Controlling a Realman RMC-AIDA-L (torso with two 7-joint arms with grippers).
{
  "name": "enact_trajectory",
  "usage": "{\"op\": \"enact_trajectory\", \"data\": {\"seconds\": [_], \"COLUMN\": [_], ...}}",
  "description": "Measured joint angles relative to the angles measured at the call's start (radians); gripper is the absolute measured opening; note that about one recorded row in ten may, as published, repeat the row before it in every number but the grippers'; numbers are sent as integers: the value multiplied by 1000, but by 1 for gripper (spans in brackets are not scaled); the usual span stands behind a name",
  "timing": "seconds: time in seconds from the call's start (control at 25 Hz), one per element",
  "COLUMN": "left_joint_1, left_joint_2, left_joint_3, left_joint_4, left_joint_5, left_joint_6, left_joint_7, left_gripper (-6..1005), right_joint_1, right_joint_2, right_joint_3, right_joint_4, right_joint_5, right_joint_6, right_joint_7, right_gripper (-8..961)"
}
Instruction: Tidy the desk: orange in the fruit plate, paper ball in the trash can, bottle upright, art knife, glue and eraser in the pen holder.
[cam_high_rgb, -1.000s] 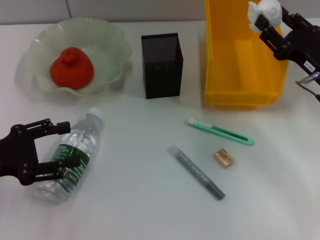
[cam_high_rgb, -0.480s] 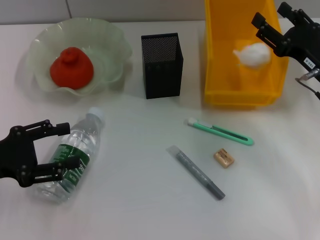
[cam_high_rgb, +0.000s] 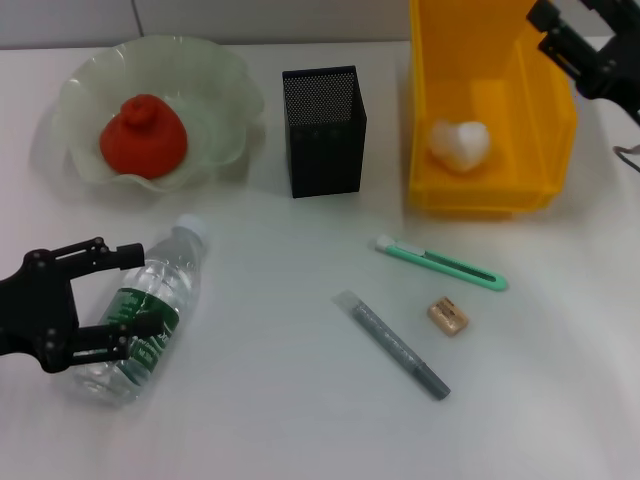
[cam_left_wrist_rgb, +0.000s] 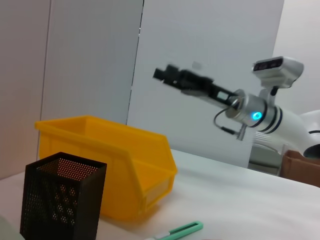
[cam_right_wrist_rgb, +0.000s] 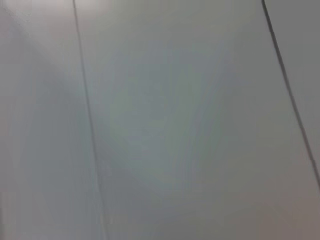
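Note:
The paper ball (cam_high_rgb: 460, 145) lies inside the yellow trash can (cam_high_rgb: 490, 195). My right gripper (cam_high_rgb: 566, 14) is open and empty, above the can's far right corner; it also shows in the left wrist view (cam_left_wrist_rgb: 163, 74). The bottle (cam_high_rgb: 145, 310) lies on its side at the front left of the desk (cam_high_rgb: 280, 400). My left gripper (cam_high_rgb: 128, 292) is open, above the bottle. The orange (cam_high_rgb: 143, 137) sits in the fruit plate (cam_high_rgb: 225, 70). The green art knife (cam_high_rgb: 440, 263), grey glue stick (cam_high_rgb: 392, 344) and eraser (cam_high_rgb: 448, 315) lie on the desk in front of the can. The pen holder (cam_high_rgb: 323, 130) stands upright.
In the left wrist view the pen holder (cam_left_wrist_rgb: 60, 200) stands near, the trash can (cam_left_wrist_rgb: 110, 165) behind it, and the art knife (cam_left_wrist_rgb: 180, 231) lies on the tabletop. The right wrist view shows only a grey wall.
The right gripper opened and let go of the paper ball, which dropped into the trash can. The right gripper then drew back towards the far right. The left gripper and bottle have not moved.

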Motion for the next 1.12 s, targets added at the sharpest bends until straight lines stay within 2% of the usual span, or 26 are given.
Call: {"op": "enact_trajectory", "data": {"seconds": [0.08, 0.12, 0.16, 0.2, 0.24, 0.32, 0.36, 0.44, 0.48, 0.6, 0.68, 0.72, 0.84, 0.88, 0.92, 1.0, 1.12], "left_joint_1": [-2, -2, -3, -3, -3, -3, -4, -5, -5, -9, -11, -14, -23, -25, -25, -25, -25], "left_joint_2": [0, 0, 0, 0, 0, 0, 0, 0, 0, 0, 0, 0, 0, 0, 0, 0, 0], "left_joint_3": [0, 0, 0, 0, 0, 0, 0, 0, 0, 0, 0, 0, 0, 0, 0, 0, 0], "left_joint_4": [0, 0, 0, 0, 0, 0, 0, 0, 0, 0, 0, 0, 0, 0, 0, 0, -1], "left_joint_5": [0, 0, 0, 0, 0, 0, 0, 0, 0, 0, 2, 3, 6, 7, 7, 7, 8], "left_joint_6": [0, 1, 2, 3, 3, 3, 4, 3, 3, 2, 3, 3, 4, 4, 4, 2, -1], "left_joint_7": [0, 0, 0, 0, 0, 0, 0, 0, 0, 0, 0, 0, 0, 0, 0, 0, 0], "left_gripper": [798, 797, 797, 797, 797, 796, 796, 796, 795, 795, 794, 794, 793, 793, 793, 792, 792], "right_joint_1": [-13, -22, -22, -26, -26, -21, -21, -9, -9, 7, 11, 22, 29, 27, 27, 19, 8], "right_joint_2": [-15, -35, -35, -56, -67, -81, -81, -92, -92, -86, -82, -69, -49, -28, -28, -11, -1], "right_joint_3": [-4, -6, -6, -6, -5, -2, -2, 0, 0, -6, -7, -7, -7, -7, -7, -7, -7], "right_joint_4": [-6, -10, -10, -11, -13, -18, -18, -47, -47, -85, -87, -93, -103, -115, -115, -122, -123], "right_joint_5": [-11, -45, -45, -104, -143, -221, -221, -360, -360, -524, -552, -626, -709, -759, -759, -795, -804], "right_joint_6": [-72, -139, -139, -202, -235, -285, -285, -331, -331, -333, -327, -306, -260, -208, -208, -161, -106], "right_joint_7": [67, 137, 137, 196, 224, 265, 265, 305, 305, 314, 314, 307, 296, 273, 273, 232, 216], "right_gripper": [763, 763, 763, 763, 763, 764, 764, 765, 765, 765, 765, 765, 765, 765, 765, 765, 765]}}
